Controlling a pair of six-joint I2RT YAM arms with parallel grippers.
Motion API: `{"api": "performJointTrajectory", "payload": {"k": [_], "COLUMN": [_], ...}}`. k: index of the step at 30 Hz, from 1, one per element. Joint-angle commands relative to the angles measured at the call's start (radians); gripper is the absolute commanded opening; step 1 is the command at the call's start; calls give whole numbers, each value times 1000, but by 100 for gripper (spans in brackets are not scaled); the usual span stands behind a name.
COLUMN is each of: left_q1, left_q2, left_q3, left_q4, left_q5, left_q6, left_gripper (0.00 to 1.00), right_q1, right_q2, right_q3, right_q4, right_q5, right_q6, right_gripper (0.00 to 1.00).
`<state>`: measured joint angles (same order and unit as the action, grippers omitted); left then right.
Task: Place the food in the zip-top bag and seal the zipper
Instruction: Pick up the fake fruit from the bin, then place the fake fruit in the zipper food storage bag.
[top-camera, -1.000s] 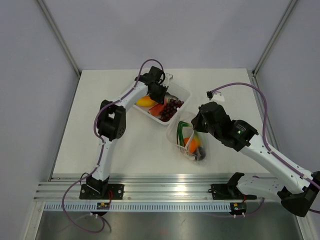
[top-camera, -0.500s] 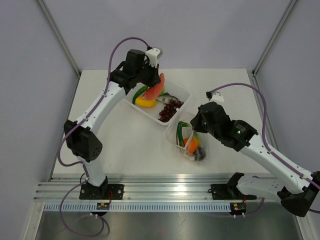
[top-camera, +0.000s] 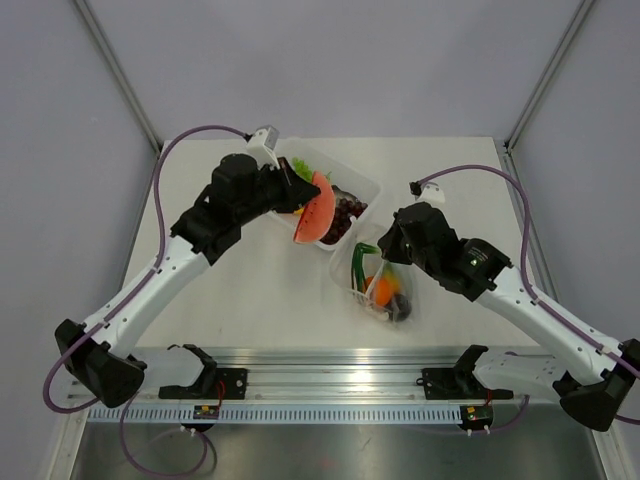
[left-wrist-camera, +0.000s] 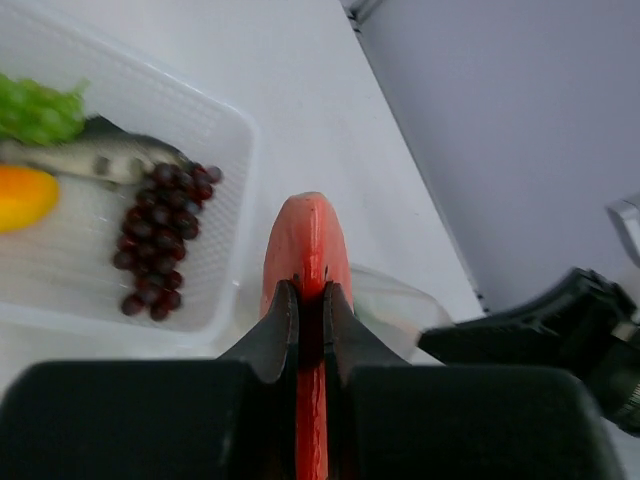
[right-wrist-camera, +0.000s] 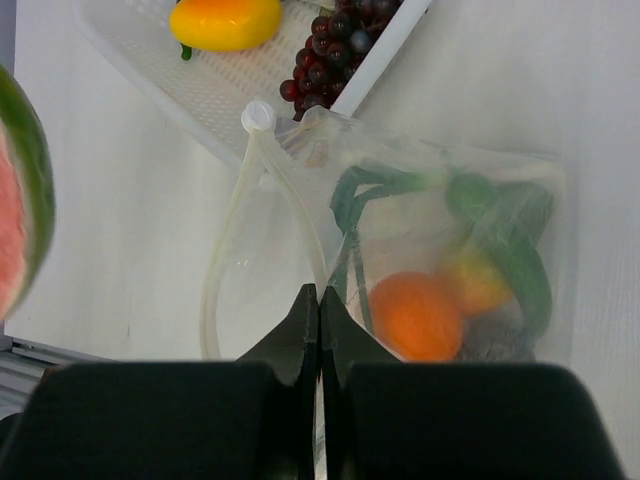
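1. The left claw is clamped shut on the red watermelon slice. The slice stands on edge between the fingers, its rounded end poking out beyond the tips.
2. The slice hangs above the near right edge of the white tray, well off the worktop.
3. In the tray lie dark grapes, a grey fish, a lettuce leaf and a yellow piece.
4. Just near-right of the tray lies the zip-top bag. It holds a green onion, an orange piece and a dark round fruit.
5. The zipper gapes open in a loop towards the tray.
6. The right claw is pinched closed on the bag's upper lip, at its right side.
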<state>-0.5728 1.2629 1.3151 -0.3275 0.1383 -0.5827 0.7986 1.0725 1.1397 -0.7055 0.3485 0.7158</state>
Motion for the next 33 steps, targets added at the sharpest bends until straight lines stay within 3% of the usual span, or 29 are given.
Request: {"api": "performJointTrajectory", "payload": {"k": [1,8,13,33], "left_q1": [-82,-206,-214,-285], "left_q2": [-26,-51,19,256], "left_q3": [-60,-181,-197,-90], "left_q4": [102,135,170,203], "left_q5": [-86,-226,-210,-163], "left_q6": [-250,-425,-480,-500], "left_gripper": [0,0,0,0], "right_q1": [8,8,8,11], "right_q2": [23,29,24,-2], "right_q3": [29,32,29,18], "right_q4": [63,77,75,78], "right_q5": [-13,-31,-34,-49], "right_q6": [14,16,19,30], "right_gripper": [0,0,0,0]}}
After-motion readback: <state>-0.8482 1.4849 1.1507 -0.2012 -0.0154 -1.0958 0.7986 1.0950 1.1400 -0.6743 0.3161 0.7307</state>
